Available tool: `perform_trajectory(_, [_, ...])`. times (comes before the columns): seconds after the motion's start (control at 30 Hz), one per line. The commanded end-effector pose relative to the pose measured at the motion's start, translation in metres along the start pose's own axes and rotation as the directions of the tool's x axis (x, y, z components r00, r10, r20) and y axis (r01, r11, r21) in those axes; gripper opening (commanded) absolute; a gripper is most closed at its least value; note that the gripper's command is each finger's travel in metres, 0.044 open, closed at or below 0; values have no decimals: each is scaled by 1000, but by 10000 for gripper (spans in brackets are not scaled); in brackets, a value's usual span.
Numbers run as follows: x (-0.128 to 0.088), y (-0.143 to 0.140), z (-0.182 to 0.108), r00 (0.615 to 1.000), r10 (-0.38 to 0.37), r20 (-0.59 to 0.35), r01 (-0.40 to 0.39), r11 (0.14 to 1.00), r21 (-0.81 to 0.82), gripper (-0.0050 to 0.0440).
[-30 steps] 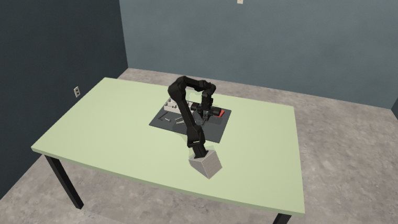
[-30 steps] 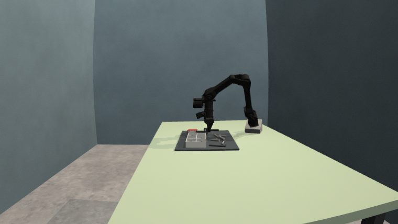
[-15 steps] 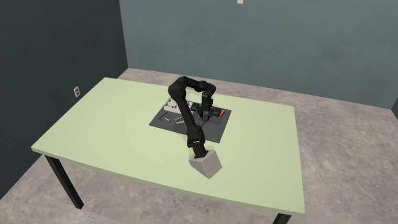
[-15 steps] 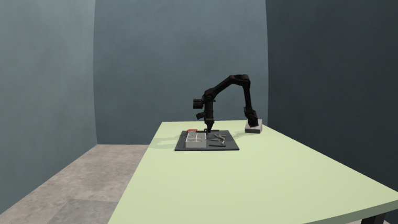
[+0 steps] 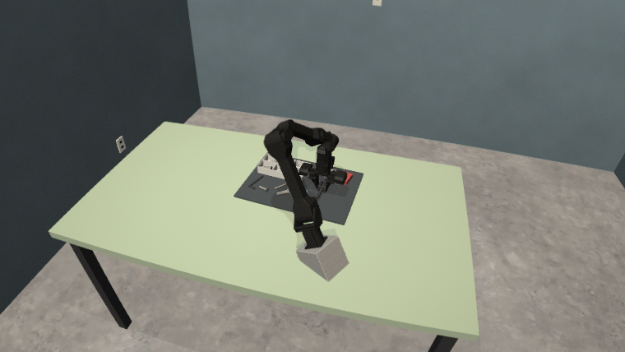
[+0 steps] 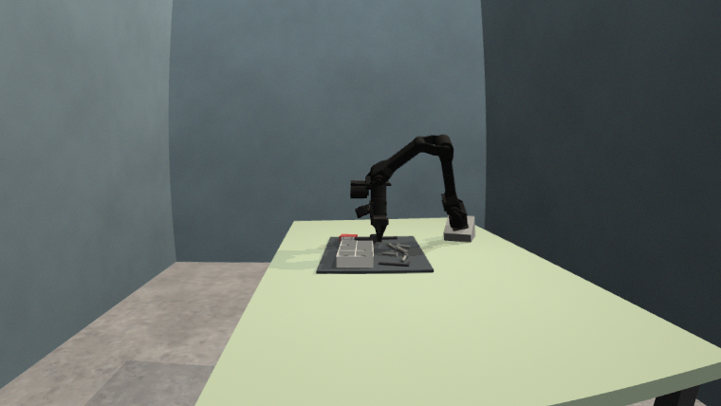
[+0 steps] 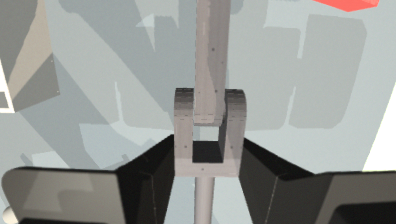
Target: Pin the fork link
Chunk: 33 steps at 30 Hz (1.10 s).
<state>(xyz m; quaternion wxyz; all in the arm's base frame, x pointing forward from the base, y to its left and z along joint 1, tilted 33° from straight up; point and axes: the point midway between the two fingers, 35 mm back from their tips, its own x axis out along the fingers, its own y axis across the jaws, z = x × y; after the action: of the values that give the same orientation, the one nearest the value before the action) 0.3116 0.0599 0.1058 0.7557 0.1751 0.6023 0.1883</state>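
In the wrist view my gripper point(image 7: 205, 141) is shut on the grey fork link point(image 7: 184, 127), with one black finger on each cheek. The fork's round stem runs down between the fingers. The long grey eye plate point(image 7: 212, 55) lies flat on the mat, and its near end sits between the two fork cheeks. No pin shows through the cheeks. In the top and exterior views the gripper point(image 5: 321, 188) point(image 6: 378, 234) points straight down, low over the dark mat point(image 5: 336, 210) point(image 6: 423, 266). Several loose grey pins point(image 5: 282, 188) point(image 6: 398, 248) lie on the mat near the parts box point(image 5: 269, 166) point(image 6: 354, 254).
A red block point(image 5: 348, 177) point(image 6: 347, 235) point(image 7: 350, 4) sits at the mat's edge beyond the gripper. A dark bar point(image 5: 256, 181) point(image 6: 393, 264) lies near the pins. The arm's grey base block point(image 5: 326, 257) point(image 6: 460, 231) stands on the green table.
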Motion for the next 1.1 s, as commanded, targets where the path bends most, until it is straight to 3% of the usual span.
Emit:
perform_trajectory(0.0, [-4, 1, 4, 1000, -5, 23, 5, 1000, -3, -50])
perform_trajectory(1.07, [7, 0, 1, 1000, -5, 15, 5, 1000, 1, -50])
